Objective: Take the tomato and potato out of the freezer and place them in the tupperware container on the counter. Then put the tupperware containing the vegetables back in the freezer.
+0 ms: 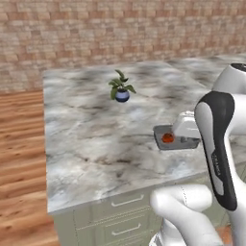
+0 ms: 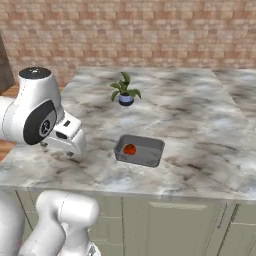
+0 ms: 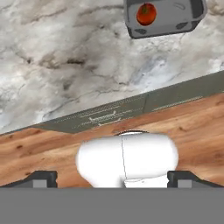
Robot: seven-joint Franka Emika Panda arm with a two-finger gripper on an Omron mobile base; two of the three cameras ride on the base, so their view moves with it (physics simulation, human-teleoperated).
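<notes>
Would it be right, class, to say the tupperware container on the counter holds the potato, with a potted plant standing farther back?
Not quite: the tupperware container on the counter holds the tomato, not the potato, as the right base view shows. The potted plant does stand farther back.

You see the gripper (image 3: 112, 177) fingertips (image 3: 41, 178) barely clearing the frame's bottom, far apart. Beyond them, the tupperware container (image 3: 175, 17) is cropped by the top edge.
</notes>
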